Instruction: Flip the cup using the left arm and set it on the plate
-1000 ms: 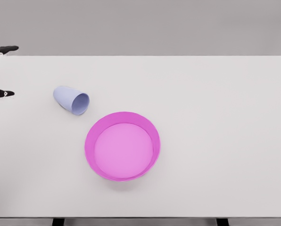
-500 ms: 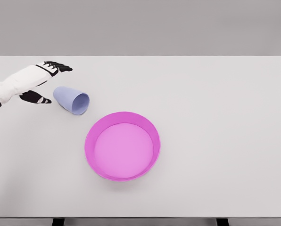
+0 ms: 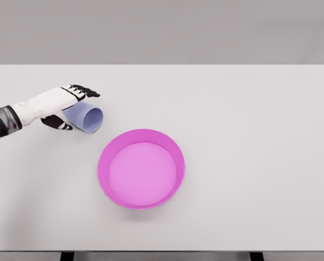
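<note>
Pink plate point(image 3: 141, 168) sits just beside the tipped lavender cup point(image 3: 87, 118), crowding its open mouth. Left hand point(image 3: 64, 106) straddles the cup's closed end. Desk point(image 3: 249, 136) lies bare to the right and behind the cup.

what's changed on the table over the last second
The left robot hand came in from the left edge and moved right to the lavender plastic cup lying on its side; its fingers now straddle the cup's closed end, with no clear grasp yet. The cup, the round pink plate and the white table stayed put.
</note>
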Controlling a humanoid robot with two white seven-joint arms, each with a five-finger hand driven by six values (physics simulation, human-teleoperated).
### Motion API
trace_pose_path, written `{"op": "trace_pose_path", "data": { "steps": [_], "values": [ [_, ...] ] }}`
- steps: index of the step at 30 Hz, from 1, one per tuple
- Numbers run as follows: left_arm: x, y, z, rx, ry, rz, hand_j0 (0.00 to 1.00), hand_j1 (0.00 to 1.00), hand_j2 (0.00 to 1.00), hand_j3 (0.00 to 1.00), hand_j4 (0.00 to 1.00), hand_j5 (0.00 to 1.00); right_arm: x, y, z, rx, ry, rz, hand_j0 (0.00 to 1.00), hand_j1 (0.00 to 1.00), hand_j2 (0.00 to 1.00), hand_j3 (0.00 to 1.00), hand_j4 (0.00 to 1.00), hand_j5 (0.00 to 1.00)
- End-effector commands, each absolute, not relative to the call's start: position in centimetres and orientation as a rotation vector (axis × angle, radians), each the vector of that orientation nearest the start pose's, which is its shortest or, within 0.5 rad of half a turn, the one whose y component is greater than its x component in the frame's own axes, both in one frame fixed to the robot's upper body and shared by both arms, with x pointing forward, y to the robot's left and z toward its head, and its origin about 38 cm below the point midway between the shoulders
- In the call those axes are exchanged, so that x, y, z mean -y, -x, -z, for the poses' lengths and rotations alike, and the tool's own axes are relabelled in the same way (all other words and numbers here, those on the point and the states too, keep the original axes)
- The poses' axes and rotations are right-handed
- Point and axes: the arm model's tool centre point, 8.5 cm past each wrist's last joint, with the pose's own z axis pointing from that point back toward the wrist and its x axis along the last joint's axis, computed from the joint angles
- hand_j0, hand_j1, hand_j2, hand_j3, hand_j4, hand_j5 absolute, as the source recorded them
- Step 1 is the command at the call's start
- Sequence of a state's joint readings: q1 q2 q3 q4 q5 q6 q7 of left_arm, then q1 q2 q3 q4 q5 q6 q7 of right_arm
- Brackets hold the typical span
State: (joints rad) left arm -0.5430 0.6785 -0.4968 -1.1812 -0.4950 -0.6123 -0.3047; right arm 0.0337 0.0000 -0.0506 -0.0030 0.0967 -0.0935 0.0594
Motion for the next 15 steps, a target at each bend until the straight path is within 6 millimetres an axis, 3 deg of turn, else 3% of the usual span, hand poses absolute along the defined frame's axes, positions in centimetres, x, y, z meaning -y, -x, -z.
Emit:
{"op": "trace_pose_path", "data": {
  "steps": [1,15],
  "values": [
    [-33.02,-45.37,-14.8,1.473,-0.446,1.775,1.0,1.0,1.0,1.0,1.0,1.0,26.61,1.11,26.19,0.059,0.025,-0.05,1.0,1.0,1.0,1.0,1.0,1.0],
    [-33.22,-45.55,-14.78,1.46,-0.456,1.782,1.0,1.0,1.0,1.0,1.0,1.0,26.63,1.11,26.19,0.059,0.026,-0.05,1.0,1.0,1.0,1.0,1.0,1.0]
  ]
}}
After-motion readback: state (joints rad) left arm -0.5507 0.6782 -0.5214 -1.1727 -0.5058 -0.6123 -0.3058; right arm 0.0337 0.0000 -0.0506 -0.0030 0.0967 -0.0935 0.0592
